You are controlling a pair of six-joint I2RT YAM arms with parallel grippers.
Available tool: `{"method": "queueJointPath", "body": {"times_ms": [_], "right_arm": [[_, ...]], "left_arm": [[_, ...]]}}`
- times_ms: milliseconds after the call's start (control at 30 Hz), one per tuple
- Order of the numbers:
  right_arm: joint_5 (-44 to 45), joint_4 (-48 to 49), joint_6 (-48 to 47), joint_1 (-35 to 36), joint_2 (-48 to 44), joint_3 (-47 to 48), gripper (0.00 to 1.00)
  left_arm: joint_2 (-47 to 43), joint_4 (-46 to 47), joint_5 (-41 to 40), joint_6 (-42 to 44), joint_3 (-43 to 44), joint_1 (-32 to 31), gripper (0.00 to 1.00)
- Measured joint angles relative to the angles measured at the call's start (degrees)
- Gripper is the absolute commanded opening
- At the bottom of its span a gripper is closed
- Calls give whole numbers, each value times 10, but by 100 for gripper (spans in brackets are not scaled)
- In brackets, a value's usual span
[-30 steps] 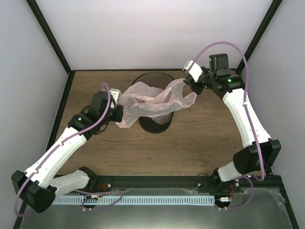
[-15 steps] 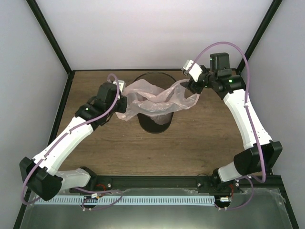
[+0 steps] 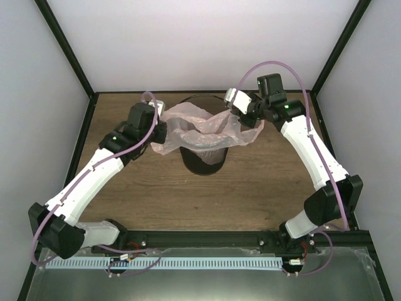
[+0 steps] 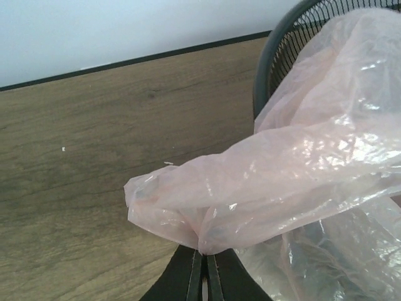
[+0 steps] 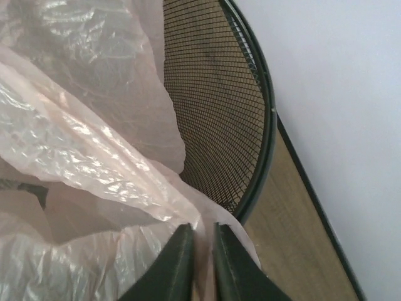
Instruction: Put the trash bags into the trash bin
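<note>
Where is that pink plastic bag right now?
In the top view the pink bag drapes over the mouth of the black bin, stretched between the left end effector and the right end effector.

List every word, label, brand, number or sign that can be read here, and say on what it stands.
None can be read.
The pale-pink plastic bag shows only creases and glare in all three views.
The black mesh bin carries no label.
The left arm and right arm show no legible marking.
</note>
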Motion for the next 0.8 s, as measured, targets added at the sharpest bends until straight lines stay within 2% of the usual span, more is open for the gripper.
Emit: {"method": "queueJointPath", "body": {"times_ms": [267, 567, 800], "right_arm": [[-7, -1, 30, -12, 7, 14, 1], [-30, 17, 113, -52, 114, 125, 1], [-48, 24, 161, -56, 180, 157, 1]], "left_arm": [[39, -4, -1, -2, 40, 33, 4], [149, -14, 20, 6, 123, 57, 4], [178, -7, 58, 6, 130, 69, 4]]}}
